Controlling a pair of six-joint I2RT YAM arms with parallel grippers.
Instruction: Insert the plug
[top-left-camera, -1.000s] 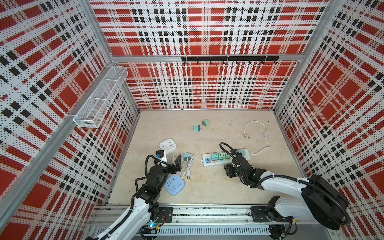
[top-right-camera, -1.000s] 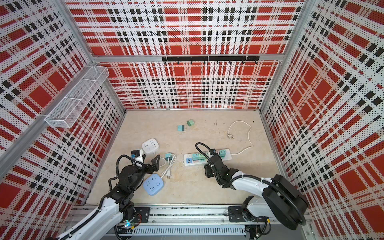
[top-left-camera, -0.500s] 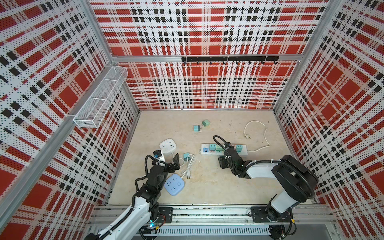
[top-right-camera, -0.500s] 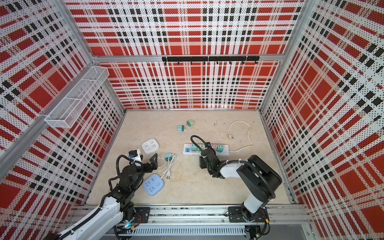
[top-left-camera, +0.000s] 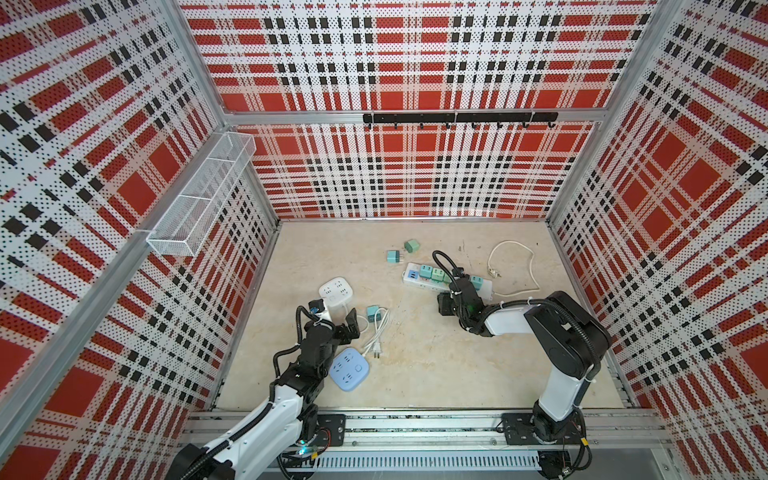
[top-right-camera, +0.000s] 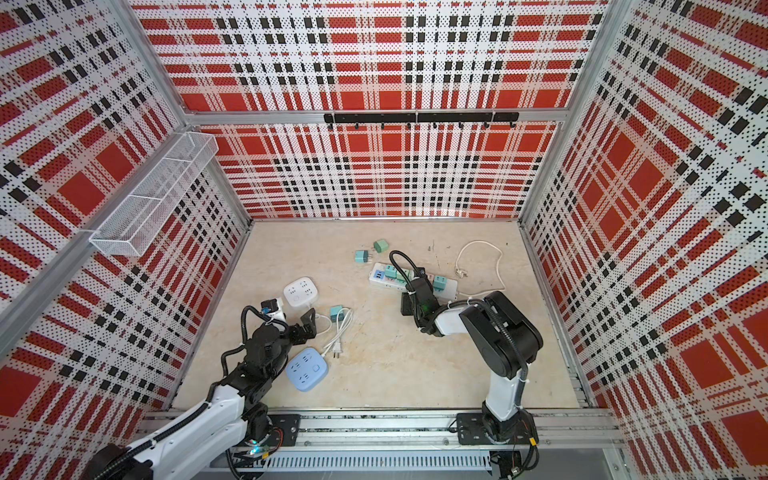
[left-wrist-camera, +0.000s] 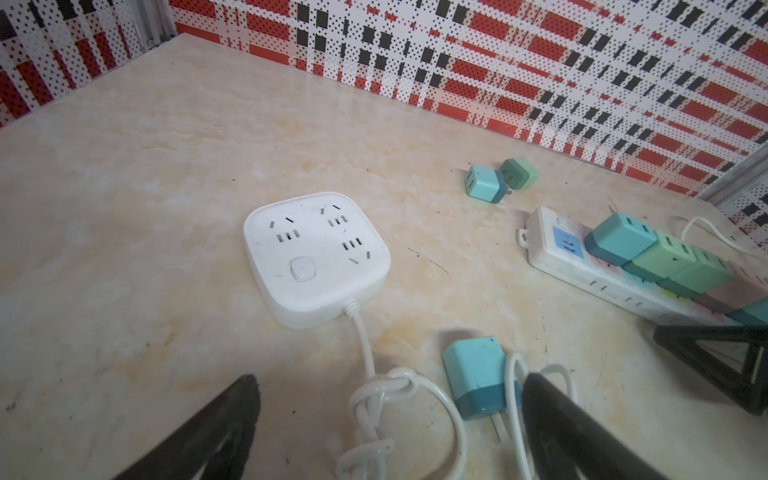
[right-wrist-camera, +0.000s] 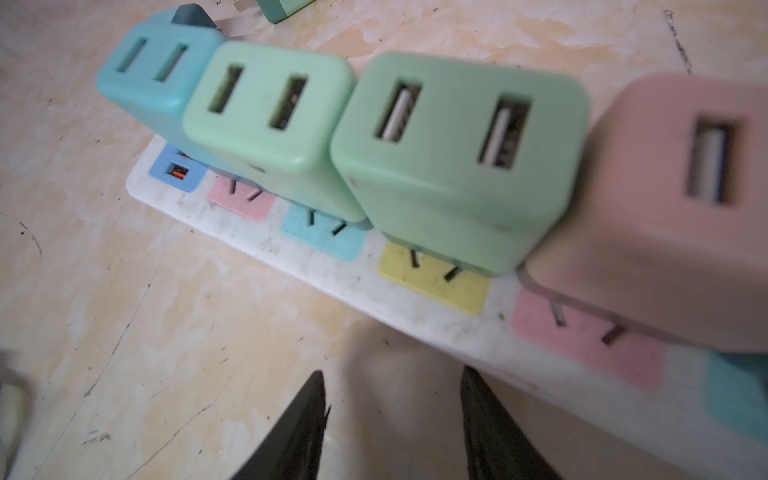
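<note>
I am seeing the left gripper (left-wrist-camera: 390, 384) gaping wide and empty at lower frame, the loose teal plug (left-wrist-camera: 476, 372) lying on the table just ahead; the right gripper (right-wrist-camera: 391, 372), narrowly parted, is gripping nothing beside the power strip (right-wrist-camera: 374, 291) at mid-frame

both arms bolt to the front rail (top-left-camera: 415, 424) on black base plates (top-left-camera: 517, 426); white link shells, black joint housings. right arm (top-left-camera: 559, 390): chunky black housing mid-arm, black corrugated cable loop (top-left-camera: 441, 258) at the end farthest from the rail, white zip ties, green LED (top-left-camera: 469, 308) on the wrist. left arm (top-left-camera: 270, 415): same build, blue bit (top-left-camera: 314, 306) on the wrist, teal light (top-left-camera: 305, 443) at the rail. gripper fingers (left-wrist-camera: 582, 436) black, tapered, triangular cut-outs.
</note>
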